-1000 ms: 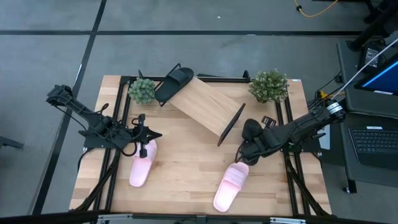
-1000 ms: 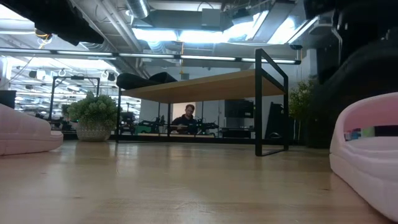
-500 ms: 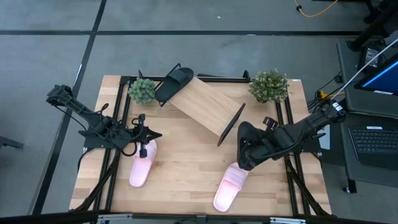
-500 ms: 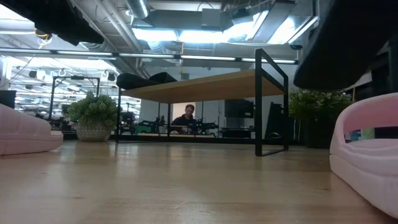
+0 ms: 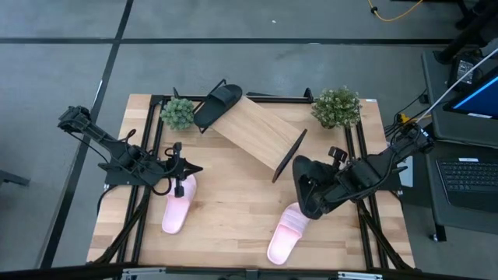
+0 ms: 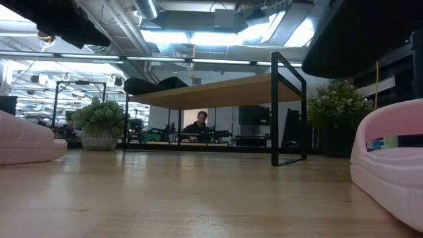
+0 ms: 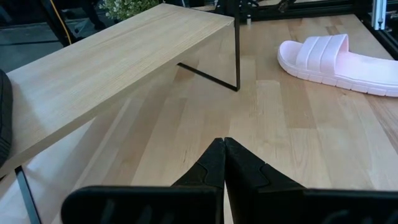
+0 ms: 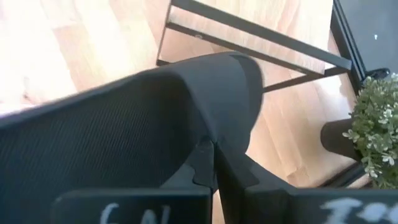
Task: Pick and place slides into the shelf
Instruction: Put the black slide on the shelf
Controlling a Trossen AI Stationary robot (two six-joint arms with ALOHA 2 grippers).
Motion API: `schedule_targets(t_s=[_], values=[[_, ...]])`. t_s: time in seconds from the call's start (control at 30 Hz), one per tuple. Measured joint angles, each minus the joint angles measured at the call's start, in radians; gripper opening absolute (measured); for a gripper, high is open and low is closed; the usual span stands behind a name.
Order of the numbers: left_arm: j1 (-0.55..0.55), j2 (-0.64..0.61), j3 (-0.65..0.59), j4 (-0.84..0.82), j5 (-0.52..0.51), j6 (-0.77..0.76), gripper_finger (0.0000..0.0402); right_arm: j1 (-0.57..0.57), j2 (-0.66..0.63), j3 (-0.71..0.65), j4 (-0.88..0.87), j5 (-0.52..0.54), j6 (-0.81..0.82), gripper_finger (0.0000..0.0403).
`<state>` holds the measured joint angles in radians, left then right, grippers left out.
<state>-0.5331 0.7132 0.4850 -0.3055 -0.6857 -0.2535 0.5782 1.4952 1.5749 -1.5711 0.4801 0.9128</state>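
My right gripper (image 5: 314, 189) is shut on a black slide (image 5: 306, 185), carried above the table between the shelf's right end and a pink slide (image 5: 286, 232); in the low view this black slide (image 6: 357, 33) hangs high at the right. The second black slide (image 5: 218, 99) lies on the far left end of the slanted shelf (image 5: 261, 132). Another pink slide (image 5: 177, 204) lies flat on the table's left. My left gripper (image 5: 182, 169) is shut high above that slide's far end; its fingers (image 7: 222, 158) hold nothing. My right gripper pinches the black slide at its edge (image 8: 211, 134), coming from the table's right and slanting down. The slide's dark body spreads in front of the fingers and hides their tips. It is lifted clear of the table and tilted.
Two potted plants (image 5: 178, 113) (image 5: 336, 106) stand at the table's far corners beside the shelf. The shelf's black frame leg (image 6: 274, 109) stands upright on the table. A person sits in the room beyond the table (image 6: 198, 125). Bare wood lies between the two pink slides.
My right gripper has risen with the black slide and carried it a little toward the table's left and near edge. The slide, down by the table a second ago, is now lifted clear and turned.
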Motion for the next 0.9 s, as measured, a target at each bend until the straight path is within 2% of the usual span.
schedule_targets(t_s=[0.57, 0.9], values=[[0.0, 0.0, 0.0, 0.0, 0.0, -0.002, 0.0, 0.003, 0.0, 0.133, 0.0, 0.089, -0.127, 0.0006], [0.0, 0.0, 0.0, 0.0, 0.0, -0.002, 0.0, -0.008, -0.001, 0.197, 0.0, 0.272, -0.236, 0.0006]])
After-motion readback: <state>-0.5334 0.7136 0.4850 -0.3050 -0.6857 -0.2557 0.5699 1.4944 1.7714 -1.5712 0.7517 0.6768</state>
